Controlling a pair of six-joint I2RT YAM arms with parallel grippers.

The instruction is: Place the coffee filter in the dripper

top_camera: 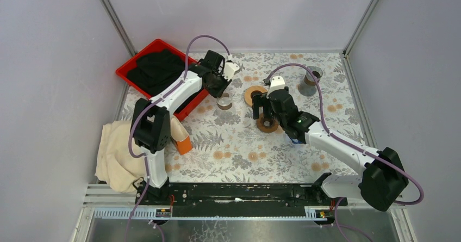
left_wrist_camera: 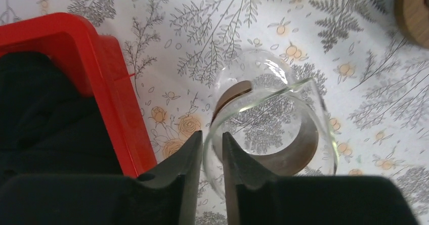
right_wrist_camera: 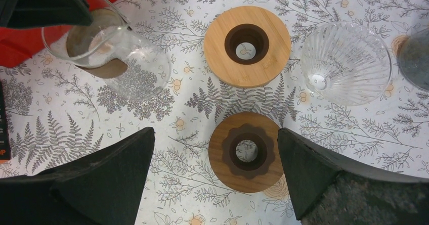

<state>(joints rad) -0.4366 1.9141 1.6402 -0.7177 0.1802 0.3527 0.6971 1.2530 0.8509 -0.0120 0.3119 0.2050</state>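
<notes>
Across the worktop (top_camera: 234,144), right fingers (right_wrist_camera: 101,184) are held spread wide over a wooden ring (right_wrist_camera: 218,153), left fingers (left_wrist_camera: 174,184) are set astride the rim of the glass carafe (left_wrist_camera: 263,129), grip not discernible, and the coffee filter (right_wrist_camera: 417,58), seemingly the cream paper in the orange box, is judged light, thin-walled, best pinched at its rim.
</notes>
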